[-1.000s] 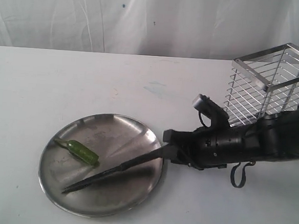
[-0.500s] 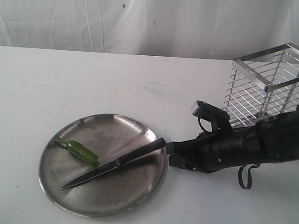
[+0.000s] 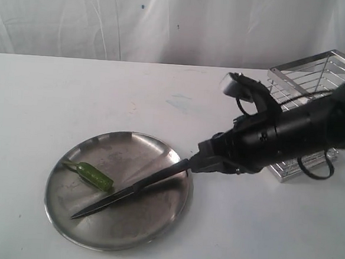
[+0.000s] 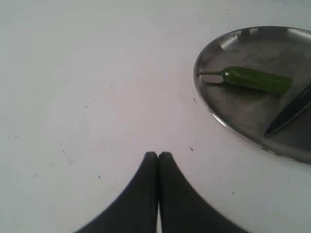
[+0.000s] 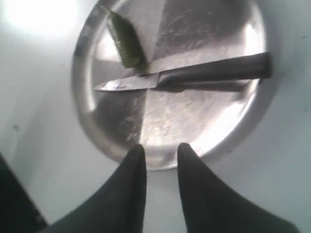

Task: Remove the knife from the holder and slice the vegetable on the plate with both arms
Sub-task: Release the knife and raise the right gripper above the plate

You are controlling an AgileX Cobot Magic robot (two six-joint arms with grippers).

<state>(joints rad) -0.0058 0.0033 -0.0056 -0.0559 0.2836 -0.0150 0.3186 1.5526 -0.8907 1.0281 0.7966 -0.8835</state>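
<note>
Because the knife (image 3: 133,189) lies loose on the plate (image 3: 136,225), handle propped on the rim and blade just beside the pepper (image 3: 95,176), the right gripper (image 5: 161,148), fingers slightly spread and empty, could knock it askew while closing; the left gripper (image 4: 158,155) hovers pressed together beside the plate

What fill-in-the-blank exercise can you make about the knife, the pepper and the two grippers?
The black ____ lies on the steel plate. The green chili pepper is in ____ piece. The left gripper hangs shut over the white ____, not the plate. The right gripper holds ____.
Missing: knife; one; table; nothing.
</note>
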